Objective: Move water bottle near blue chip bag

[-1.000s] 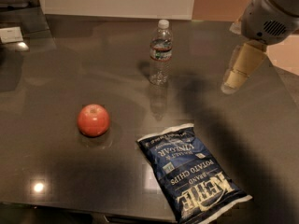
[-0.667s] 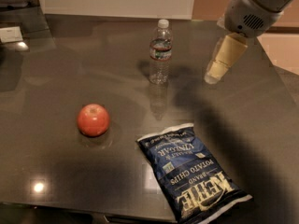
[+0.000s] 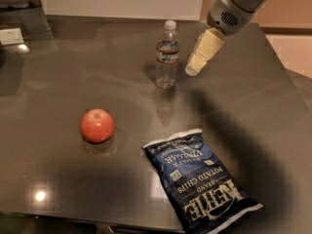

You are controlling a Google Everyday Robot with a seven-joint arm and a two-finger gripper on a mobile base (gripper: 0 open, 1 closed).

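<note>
The water bottle [image 3: 167, 55] stands upright at the back middle of the dark table; it is clear with a white cap and a dark label band. The blue chip bag [image 3: 199, 179] lies flat at the front right, navy with white lettering, well in front of the bottle. My gripper [image 3: 195, 68] hangs from the arm at the upper right, its pale fingers pointing down and left, just right of the bottle at about label height and apart from it. It holds nothing.
A red apple [image 3: 97, 126] sits at the left of the dark table [image 3: 58, 82]. A white card [image 3: 10, 36] and a dark object are at the far left back. The table's right edge runs close behind the arm.
My gripper has moved left across the table, from the far right to just beside the bottle. Bottle, bag and apple have not moved.
</note>
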